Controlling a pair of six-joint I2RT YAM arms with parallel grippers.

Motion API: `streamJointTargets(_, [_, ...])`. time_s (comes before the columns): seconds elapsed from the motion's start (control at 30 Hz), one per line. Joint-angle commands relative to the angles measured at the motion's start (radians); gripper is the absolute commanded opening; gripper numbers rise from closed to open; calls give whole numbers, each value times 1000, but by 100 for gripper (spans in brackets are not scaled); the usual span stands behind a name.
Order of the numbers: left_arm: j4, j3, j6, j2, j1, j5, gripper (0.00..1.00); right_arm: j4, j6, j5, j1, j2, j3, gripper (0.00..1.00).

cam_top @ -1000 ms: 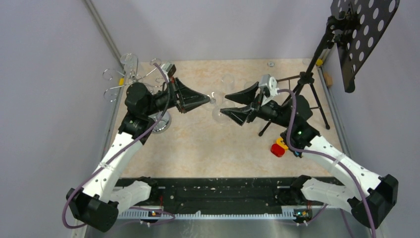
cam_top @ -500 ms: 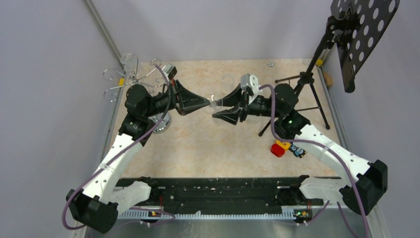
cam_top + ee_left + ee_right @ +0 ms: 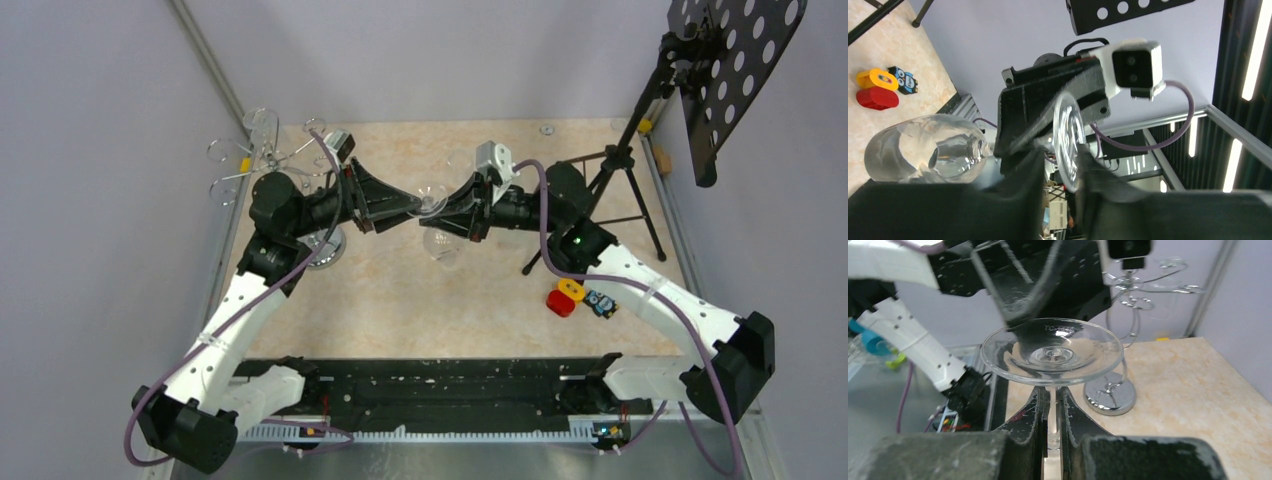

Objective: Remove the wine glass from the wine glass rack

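Left gripper (image 3: pixel 412 204): black tapered fingers partly open and opening, a clear gap between them. The rim of the glass's foot sits in that gap, no longer pinched.

Behind and left of that arm is a shiny chrome wire wine glass rack (image 3: pixel 262 152). It has curled looping arms off a central stem and a round mirrored base (image 3: pixel 1109 395) on the beige marble-pattern tabletop (image 3: pixel 400 310).

Clear wine glass (image 3: pixel 438 243) is off the rack and well apart from it, mid-table between the two grippers. Flat round foot (image 3: pixel 1052 352) is up by the fingertips. Smooth rounded bowl (image 3: pixel 923 155) hangs toward the near edge; can't tell if it touches the table.

Right gripper (image 3: pixel 452 208): matte black fingers squeezed down to the width of the thin stem (image 3: pixel 1053 412), clamped on it just under the foot. The tips of both grippers almost meet at the foot.

Further right on the table is a red-and-yellow plastic block (image 3: pixel 564 297), with a small black-and-blue figure (image 3: pixel 600 304) just beside it. Far right is a black tripod music stand (image 3: pixel 625 170) with a perforated black desk (image 3: pixel 735 60).
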Motion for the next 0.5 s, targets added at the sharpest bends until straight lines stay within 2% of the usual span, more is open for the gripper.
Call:
streamJointTargets(0.0, [28,31,62,-40,-7,-28,54,196,95,197,6,-64,-33,0])
streamJointTargets(0.1, [-4,19,91,-46,-5,-69,64,252,140,367,6,-105,-78,0])
streamJointTargets(0.3, [-25,-66,128,-92,-6,-213,69,386,280,719,8,-175,-156,0])
streamJointTargets(0.47, [-22,-116,167,-111,-7,-259,71,442,475,953,8,-192,-158,0])
